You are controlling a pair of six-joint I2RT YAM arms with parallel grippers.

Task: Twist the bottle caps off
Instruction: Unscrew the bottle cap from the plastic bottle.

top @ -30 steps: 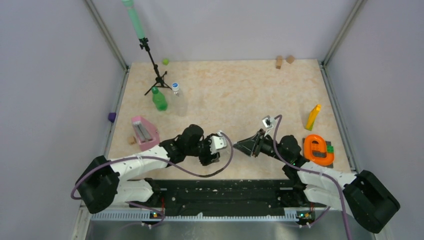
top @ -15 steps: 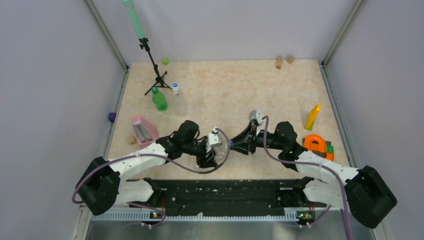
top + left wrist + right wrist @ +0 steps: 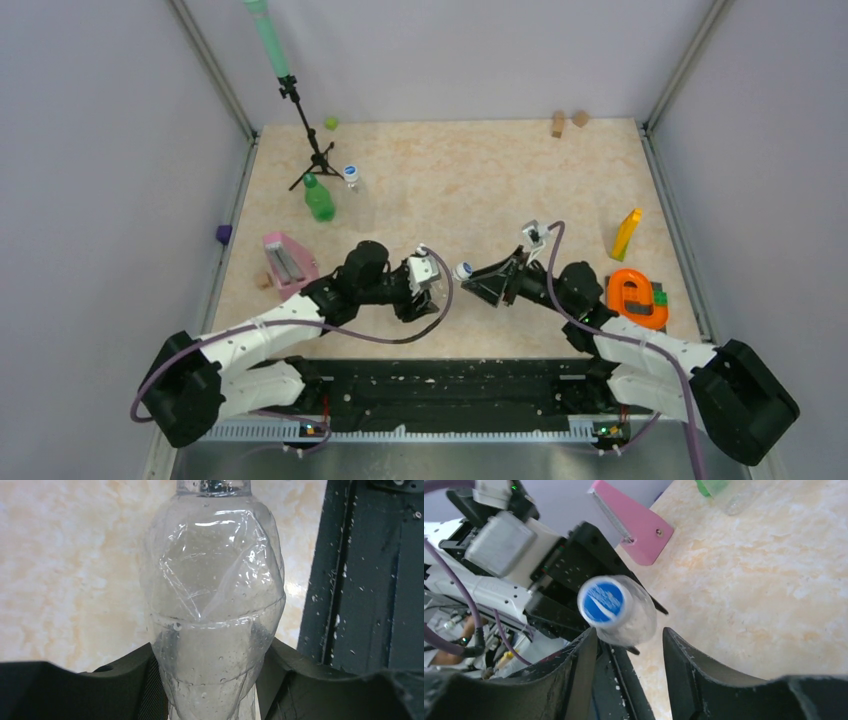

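Over the near worktop, left gripper clamps the clear bottle; right gripper (jaws apart) should centre squarely on the blue cap before closing.

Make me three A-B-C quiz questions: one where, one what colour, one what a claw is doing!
1. Where is the green bottle? A) by the tripod B) in a gripper C) far right corner
2. The held clear bottle's cap is? A) red B) blue C) yellow
3. The left gripper is? A) wide open B) gripping the green bottle C) gripping the clear bottle
Answers: A, it stands at the tripod's feet; B, the right wrist view shows blue; C, fingers clamp its body.
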